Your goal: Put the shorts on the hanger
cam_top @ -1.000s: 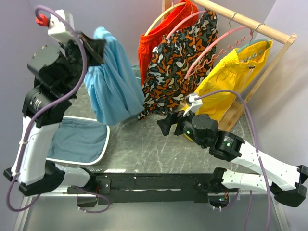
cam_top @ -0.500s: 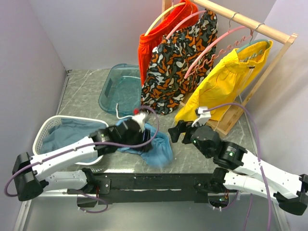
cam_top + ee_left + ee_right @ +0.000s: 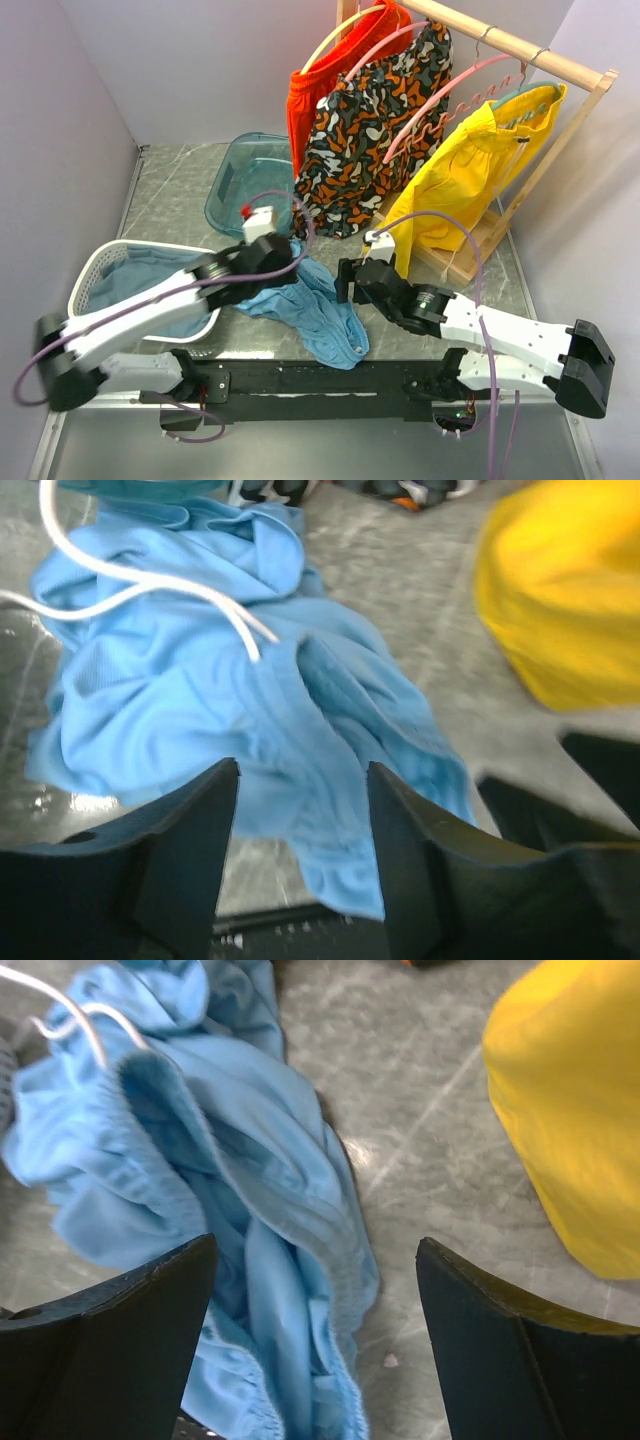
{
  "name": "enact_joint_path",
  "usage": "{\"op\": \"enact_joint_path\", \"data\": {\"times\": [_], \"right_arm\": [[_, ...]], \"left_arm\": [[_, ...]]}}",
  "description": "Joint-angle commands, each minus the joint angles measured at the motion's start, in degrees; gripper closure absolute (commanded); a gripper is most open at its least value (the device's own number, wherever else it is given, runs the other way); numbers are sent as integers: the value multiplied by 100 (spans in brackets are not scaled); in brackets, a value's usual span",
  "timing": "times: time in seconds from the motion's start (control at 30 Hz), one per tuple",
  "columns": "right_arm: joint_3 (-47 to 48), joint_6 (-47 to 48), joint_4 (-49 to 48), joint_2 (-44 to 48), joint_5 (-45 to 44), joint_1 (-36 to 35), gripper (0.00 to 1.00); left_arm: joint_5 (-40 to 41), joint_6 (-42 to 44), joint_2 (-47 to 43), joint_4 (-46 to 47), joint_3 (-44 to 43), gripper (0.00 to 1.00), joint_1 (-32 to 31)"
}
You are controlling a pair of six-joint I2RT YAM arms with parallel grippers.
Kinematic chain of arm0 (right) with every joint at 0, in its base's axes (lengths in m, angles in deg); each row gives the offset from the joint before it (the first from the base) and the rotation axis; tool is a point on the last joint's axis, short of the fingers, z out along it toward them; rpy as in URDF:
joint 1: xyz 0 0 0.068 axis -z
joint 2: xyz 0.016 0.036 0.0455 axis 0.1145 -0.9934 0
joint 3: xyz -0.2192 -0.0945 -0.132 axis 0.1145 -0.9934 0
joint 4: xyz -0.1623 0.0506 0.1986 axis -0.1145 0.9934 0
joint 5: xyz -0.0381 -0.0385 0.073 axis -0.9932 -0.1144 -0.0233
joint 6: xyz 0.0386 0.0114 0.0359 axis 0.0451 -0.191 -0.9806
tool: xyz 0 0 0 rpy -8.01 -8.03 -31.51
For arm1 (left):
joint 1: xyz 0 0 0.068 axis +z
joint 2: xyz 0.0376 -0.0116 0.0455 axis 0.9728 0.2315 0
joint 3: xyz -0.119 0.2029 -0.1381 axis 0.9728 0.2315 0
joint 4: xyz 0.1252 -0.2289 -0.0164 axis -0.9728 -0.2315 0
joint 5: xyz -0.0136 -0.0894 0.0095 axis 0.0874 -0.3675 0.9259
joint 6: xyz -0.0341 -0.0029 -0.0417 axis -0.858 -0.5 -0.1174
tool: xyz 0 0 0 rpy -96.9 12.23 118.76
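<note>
Grey marbled table (image 3: 170, 195), lilac walls (image 3: 200, 70), crumpled shorts (image 3: 310, 308) beneath left gripper (image 3: 300, 780) and right gripper (image 3: 312, 1260), both gaping

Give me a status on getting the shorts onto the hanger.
Done: little. The shorts lie crumpled on the table between the arms.
In hand: nothing is gripped. The left gripper and the right gripper both hover open just over the fabric.
Left: grasp the waistband, lift the shorts and work them onto the white hanger, which lies on the table at the waistband.
</note>
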Motion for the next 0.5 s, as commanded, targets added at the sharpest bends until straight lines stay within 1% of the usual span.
{"op": "enact_joint_path", "data": {"times": [0.0,0.03,0.1,0.17,0.27,0.3,0.47], "right_arm": [[-340,-53,-372,36,71,21,13],[-375,34,-398,27,125,12,14],[-498,140,-591,1,247,12,14],[-560,368,-801,-78,423,21,18],[-587,597,-1004,-341,818,12,26],[-561,615,-1022,-420,854,12,30],[-464,659,-1076,-921,907,12,38]], "left_arm": [[186,212,909,-152,-605,45,134],[133,168,1145,-109,-615,46,134],[27,72,1305,-30,-510,46,125],[-95,-69,1323,128,-404,45,73],[-158,-350,1367,243,-202,44,-182],[-140,-455,1437,208,-202,44,-252],[-175,-1071,1569,436,0,42,-683]]}}
